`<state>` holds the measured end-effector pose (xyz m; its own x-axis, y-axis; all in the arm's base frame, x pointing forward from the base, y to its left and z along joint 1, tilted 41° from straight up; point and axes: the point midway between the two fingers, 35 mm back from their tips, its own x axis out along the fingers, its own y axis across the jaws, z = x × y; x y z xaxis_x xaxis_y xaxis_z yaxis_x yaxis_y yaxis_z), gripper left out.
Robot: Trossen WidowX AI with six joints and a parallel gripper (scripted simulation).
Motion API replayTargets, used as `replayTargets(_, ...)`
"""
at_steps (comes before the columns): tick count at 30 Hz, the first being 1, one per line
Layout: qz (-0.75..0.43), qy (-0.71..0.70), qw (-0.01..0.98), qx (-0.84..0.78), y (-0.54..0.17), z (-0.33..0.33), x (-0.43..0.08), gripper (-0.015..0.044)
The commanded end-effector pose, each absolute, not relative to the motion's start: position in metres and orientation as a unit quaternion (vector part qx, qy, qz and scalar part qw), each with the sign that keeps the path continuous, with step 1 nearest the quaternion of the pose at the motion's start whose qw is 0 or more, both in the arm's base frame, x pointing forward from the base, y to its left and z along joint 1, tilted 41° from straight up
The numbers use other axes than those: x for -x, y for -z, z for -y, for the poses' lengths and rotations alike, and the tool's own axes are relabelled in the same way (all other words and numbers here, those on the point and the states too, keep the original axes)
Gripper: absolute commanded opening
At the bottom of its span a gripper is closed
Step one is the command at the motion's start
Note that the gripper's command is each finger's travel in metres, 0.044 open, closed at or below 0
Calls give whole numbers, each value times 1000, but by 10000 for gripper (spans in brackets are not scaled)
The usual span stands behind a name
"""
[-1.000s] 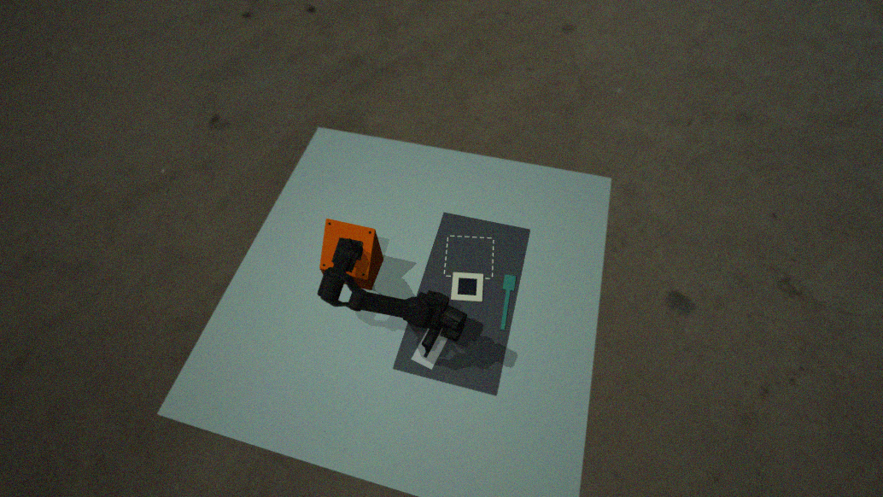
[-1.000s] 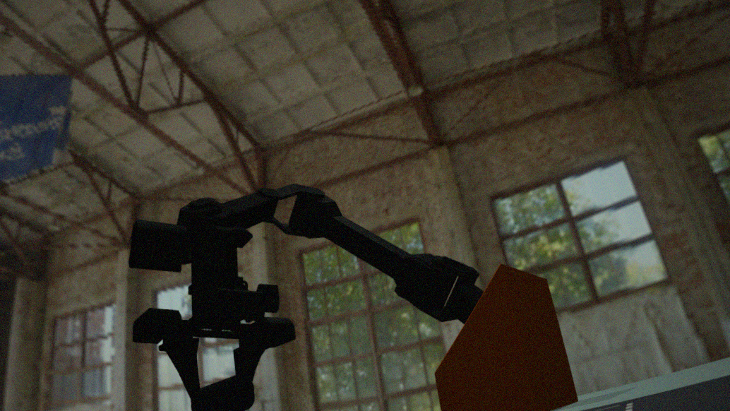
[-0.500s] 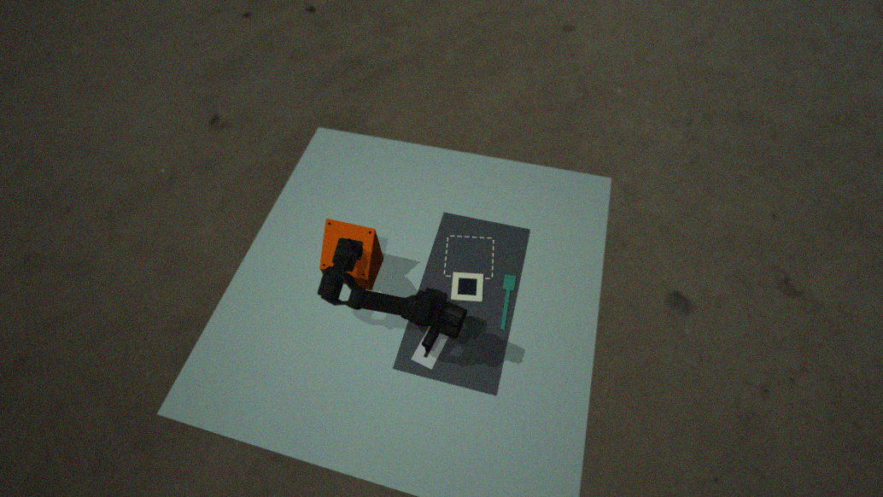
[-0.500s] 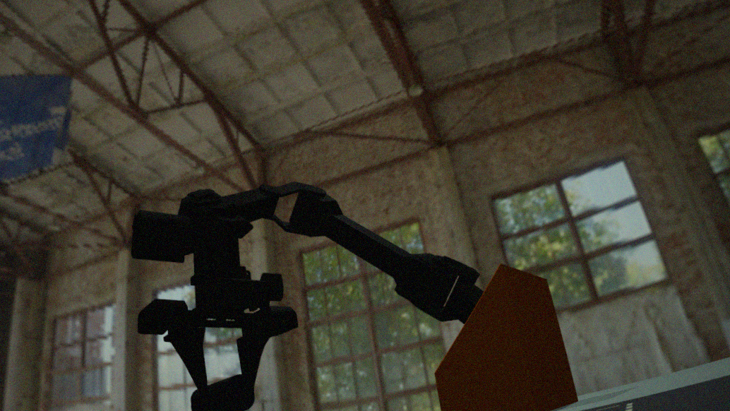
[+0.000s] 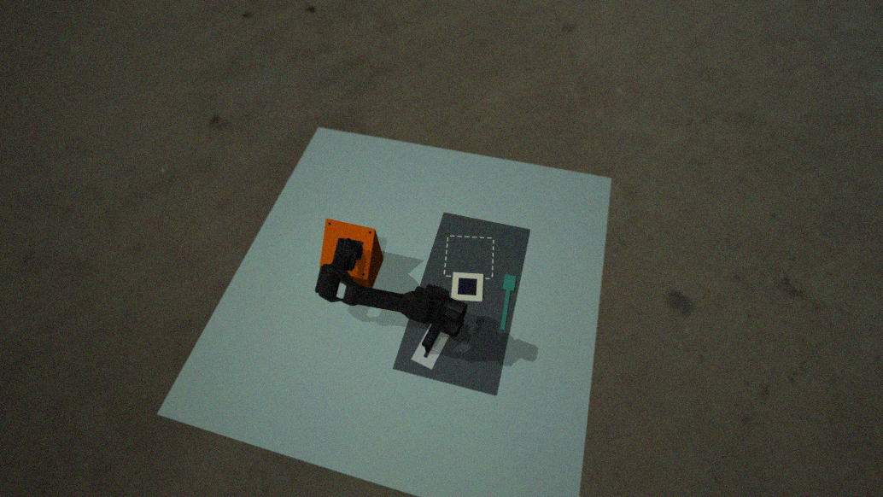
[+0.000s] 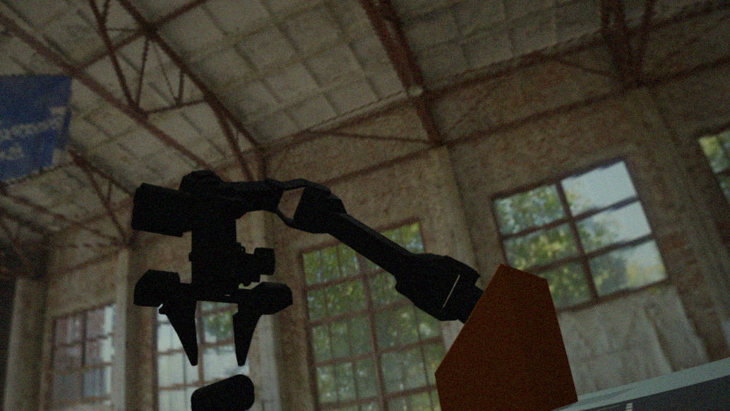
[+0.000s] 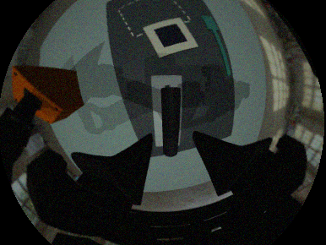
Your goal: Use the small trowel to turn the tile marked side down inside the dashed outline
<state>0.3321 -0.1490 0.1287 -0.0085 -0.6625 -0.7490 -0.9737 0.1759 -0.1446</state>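
I have the gripper (image 5: 451, 318) (image 6: 217, 363) (image 7: 173, 135) spread, holding nothing, above the trowel's handle (image 5: 429, 342) (image 6: 223, 394) (image 7: 171, 122), probably to straddle it before turning the tile (image 5: 467, 285) (image 7: 171, 35) beyond the jaws.

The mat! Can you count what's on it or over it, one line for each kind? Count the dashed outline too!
Square tile: 1
Green stick with a flat end: 1
White-bladed tool with a fat dark handle: 1
Dashed outline: 1
Total: 4
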Motion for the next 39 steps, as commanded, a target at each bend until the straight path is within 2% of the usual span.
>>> replayTargets(1,-678,-211,364,602,-127,149,-334,270)
replayTargets(30,-679,-211,364,602,-95,178,-333,270)
replayTargets(35,-679,-211,364,602,-95,178,-333,139)
replayTargets(39,-679,-211,364,602,-95,178,-333,130)
